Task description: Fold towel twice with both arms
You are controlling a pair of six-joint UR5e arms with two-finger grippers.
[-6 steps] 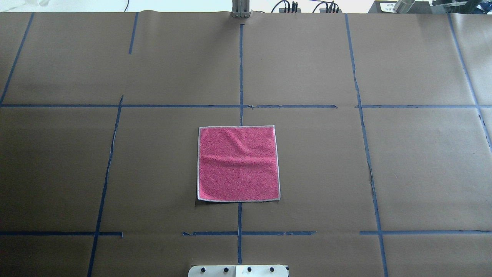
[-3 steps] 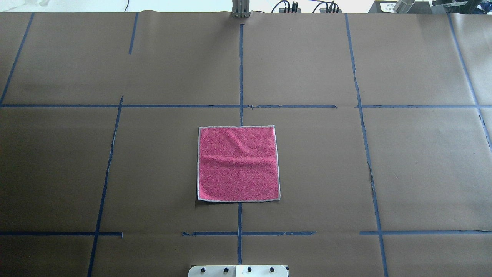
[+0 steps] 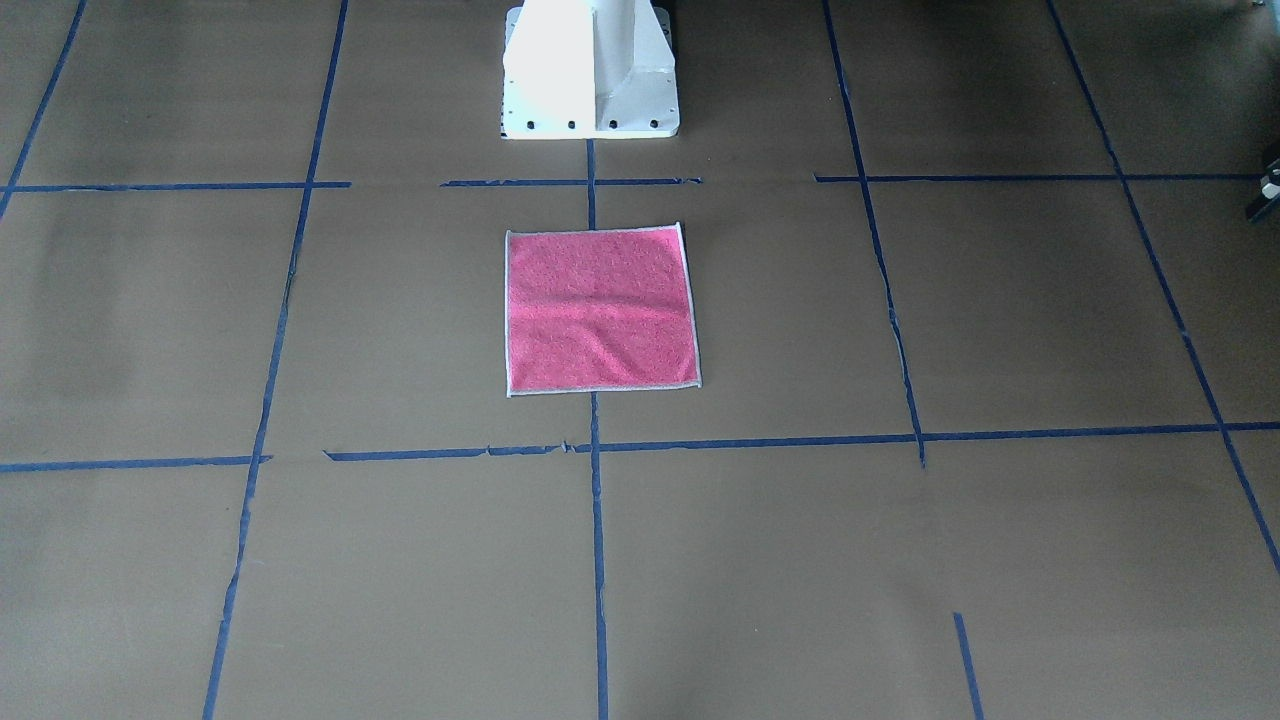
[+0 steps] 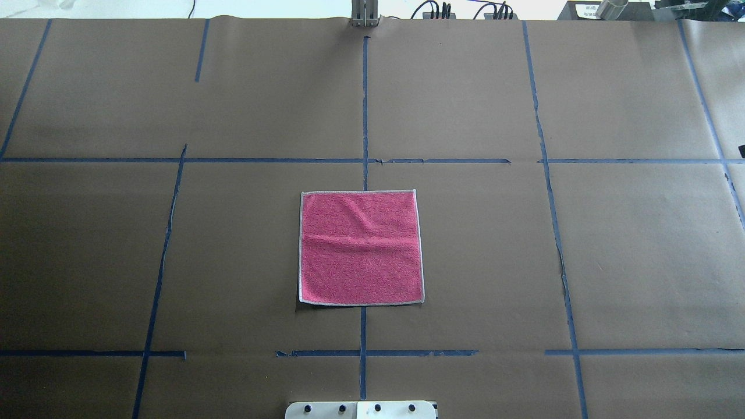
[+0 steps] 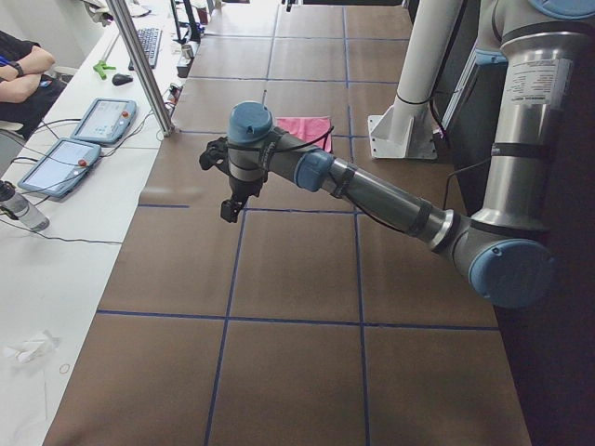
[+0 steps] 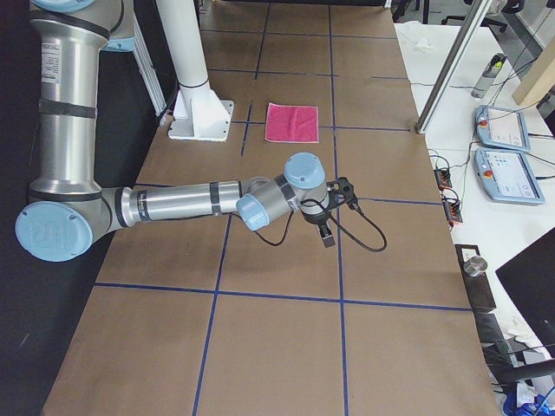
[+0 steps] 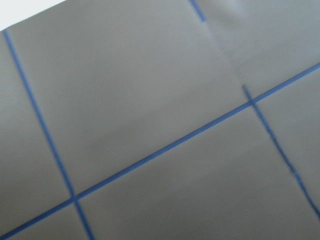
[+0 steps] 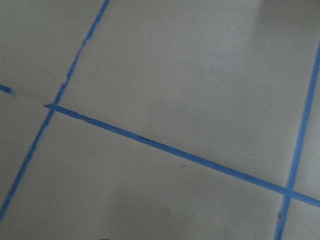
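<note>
Small square pink terry towel [image 4: 361, 247] lies flat, unfolded, mid brown-paper desk [image 4: 640, 262]. Black left gripper [image 5: 227, 212] and black right gripper [image 6: 327, 239] hang well apart from it; jaws apart or together, can't tell. Best: pinch matching corners together, lift evenly.

- No text, brand or number is legible in any view.
- White sticker [image 5: 544, 84] on the left arm [image 5: 372, 190], upright tube: print too small to read.
- Sticker [image 6: 54, 56] on the right arm [image 6: 173, 204]: same, unreadable.
- White label [image 4: 588, 8] on the dark box [image 4: 573, 11] past the table's far edge: blurred.
</note>
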